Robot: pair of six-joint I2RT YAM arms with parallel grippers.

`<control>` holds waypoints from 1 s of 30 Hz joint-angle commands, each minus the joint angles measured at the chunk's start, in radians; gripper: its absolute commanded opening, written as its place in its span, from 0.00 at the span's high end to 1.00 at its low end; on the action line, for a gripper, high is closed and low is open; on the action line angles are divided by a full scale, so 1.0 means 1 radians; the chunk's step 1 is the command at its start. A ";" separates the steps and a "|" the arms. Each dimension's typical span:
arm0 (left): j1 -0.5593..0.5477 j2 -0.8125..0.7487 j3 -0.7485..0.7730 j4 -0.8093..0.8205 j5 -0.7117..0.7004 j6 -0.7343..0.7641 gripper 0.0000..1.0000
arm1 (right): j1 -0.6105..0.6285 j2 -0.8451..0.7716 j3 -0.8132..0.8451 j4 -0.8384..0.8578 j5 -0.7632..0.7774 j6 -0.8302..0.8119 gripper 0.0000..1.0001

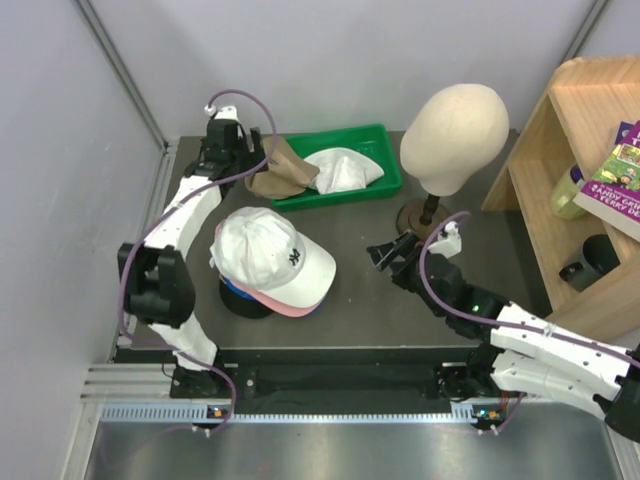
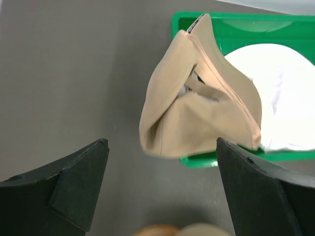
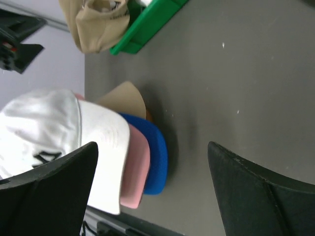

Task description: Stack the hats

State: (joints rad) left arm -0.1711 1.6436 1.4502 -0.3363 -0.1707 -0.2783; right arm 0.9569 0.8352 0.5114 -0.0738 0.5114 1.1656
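Left end effector (image 2: 161, 143) open, empty, beside khaki hat (image 1: 280, 172) overhanging green tray's (image 1: 345, 194) left rim. Right end effector (image 1: 388, 255) open, apart from hat stack (image 1: 268, 255) near tabletop's (image 1: 380, 310) left edge.

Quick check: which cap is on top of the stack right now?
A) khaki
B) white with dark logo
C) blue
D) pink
B: the white cap with the dark logo sits uppermost, with the pink brim and blue brim showing from beneath it.
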 commanded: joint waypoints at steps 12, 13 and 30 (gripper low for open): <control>0.042 0.372 0.321 0.097 0.206 0.082 0.58 | -0.250 0.094 0.216 0.039 -0.217 -0.142 0.10; 0.044 0.372 0.328 0.097 0.203 0.074 0.71 | -0.259 0.097 0.219 0.039 -0.221 -0.145 0.10; 0.044 0.076 0.314 0.203 0.396 -0.045 1.00 | -0.265 0.183 0.412 0.066 -0.278 -0.308 0.10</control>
State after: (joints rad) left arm -0.1295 1.9125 1.7966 -0.2939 0.0956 -0.2905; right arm 0.7036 0.9951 0.8337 -0.0662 0.2779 0.9306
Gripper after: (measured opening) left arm 0.025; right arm 0.900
